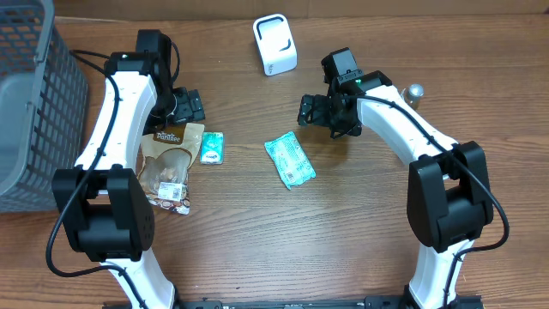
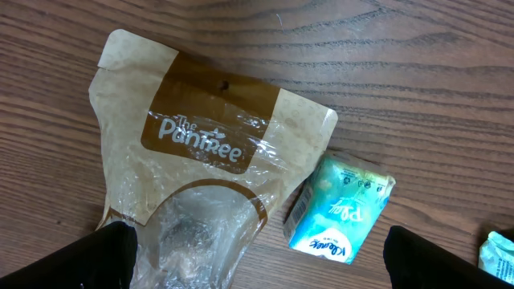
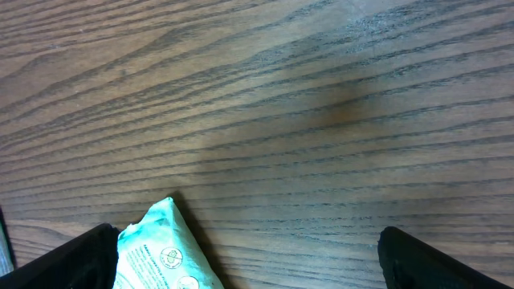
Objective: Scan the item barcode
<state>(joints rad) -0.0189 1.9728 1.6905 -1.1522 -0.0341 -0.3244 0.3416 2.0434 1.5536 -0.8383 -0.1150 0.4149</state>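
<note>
Grey basket [image 1: 34, 103] at 9 o'clock. Left pincer [image 1: 184, 105] released, jaws wide, above brown snack pouch [image 1: 171, 163]. Small tissue pack [image 1: 212, 148] at pouch's 3 o'clock. White scanner [image 1: 274, 45] at 12 o'clock. Teal wipes pack [image 1: 290, 160] flat at counter [image 1: 343, 249] centre. Right pincer [image 1: 310, 110] released, empty, at pack's 1 o'clock.

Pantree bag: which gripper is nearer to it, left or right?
Left. The left gripper hangs open at the top edge of the Pantree bag; the right gripper is far off, beyond the large green pack.

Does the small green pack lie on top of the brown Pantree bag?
No, the small green pack lies beside the brown bag, not on it.
</note>
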